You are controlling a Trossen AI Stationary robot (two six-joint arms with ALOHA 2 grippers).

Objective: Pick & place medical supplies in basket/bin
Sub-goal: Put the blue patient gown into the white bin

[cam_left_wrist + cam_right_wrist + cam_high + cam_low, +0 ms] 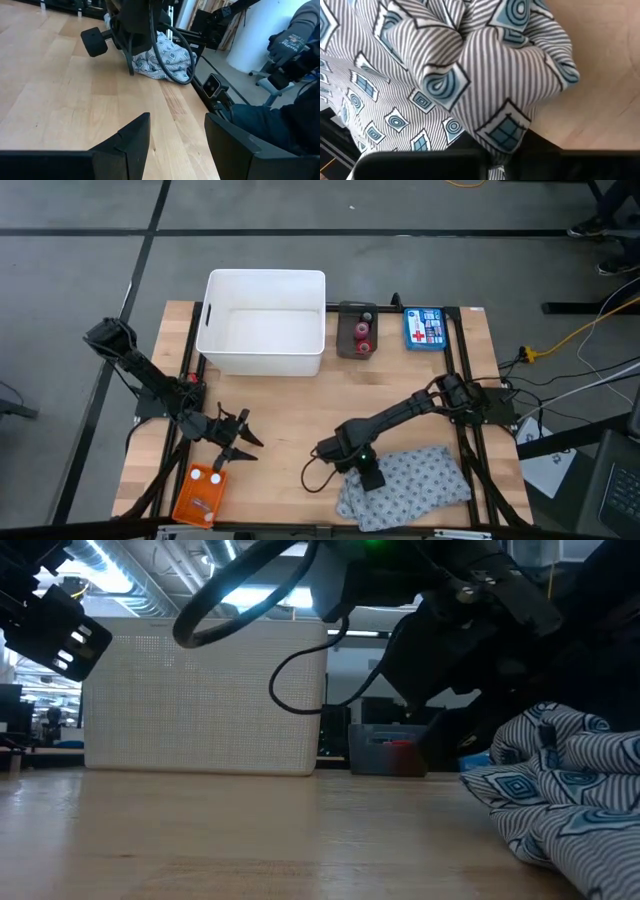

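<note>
The grey patterned cloth (420,485) (560,790) (445,65) lies crumpled near the table's near edge, right of centre. My right gripper (370,478) is over its left end, fingers shut on it. The orange basket (200,498) sits at the near left corner with tiny pale pieces (208,477) in it. My left gripper (238,442) (175,145) hovers open just beyond the basket, touching nothing. A pink roll and a red piece lie in a small dark tray (357,330) beside the white tub. My right gripper pinches a raised fold (495,135) at the cloth's left end between its two fingers, coming from above and pointing down. How many layers it has, I cannot tell. The rest of the cloth lies bunched and slack on the table (200,840).
The white tub (265,275) (200,700) stands at the far edge, with the dark tray (390,755) and a blue first-aid box (424,328) to its right. Bare wood lies between tub and grippers. A person's gloved hand (290,40) shows beyond the table's edge.
</note>
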